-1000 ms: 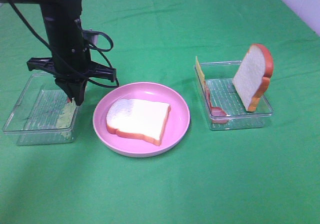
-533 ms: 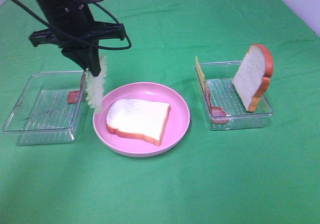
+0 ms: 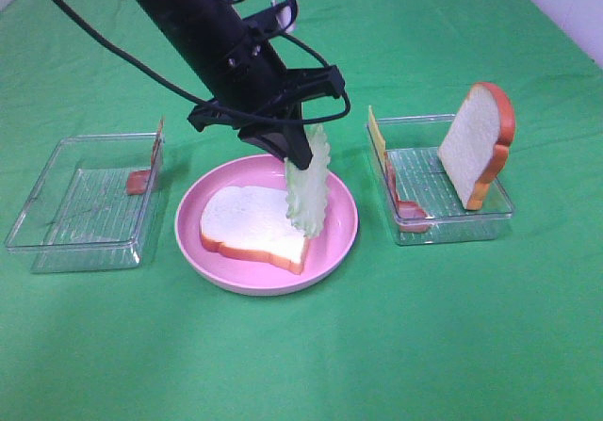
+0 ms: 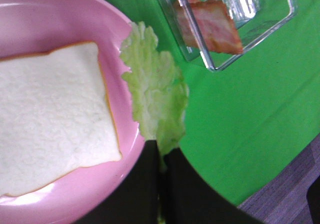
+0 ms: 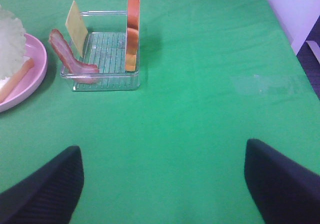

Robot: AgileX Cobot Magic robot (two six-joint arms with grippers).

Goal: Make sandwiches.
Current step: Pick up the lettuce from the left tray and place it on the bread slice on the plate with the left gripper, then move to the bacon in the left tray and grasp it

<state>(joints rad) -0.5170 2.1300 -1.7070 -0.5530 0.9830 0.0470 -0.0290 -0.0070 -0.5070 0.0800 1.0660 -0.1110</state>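
The lettuce (image 3: 307,181) hangs by its top edge from the left pincer (image 3: 296,155), which is clenched on it. The leaf dangles over the right end of the bread slice (image 3: 250,221), which lies flat on the pink plate (image 3: 344,216). Whether its lower tip touches the bread I cannot tell. It looks thin, light and floppy (it droops under its own weight), so an edge pinch suits it, and it wants laying down rather than dropping. In the right tray (image 3: 499,216) stand the second slice (image 3: 479,143), bacon (image 3: 407,206) and cheese (image 3: 377,134). The right pincer (image 5: 162,181) is spread wide, holding nothing, above the bare tabletop (image 3: 396,346)
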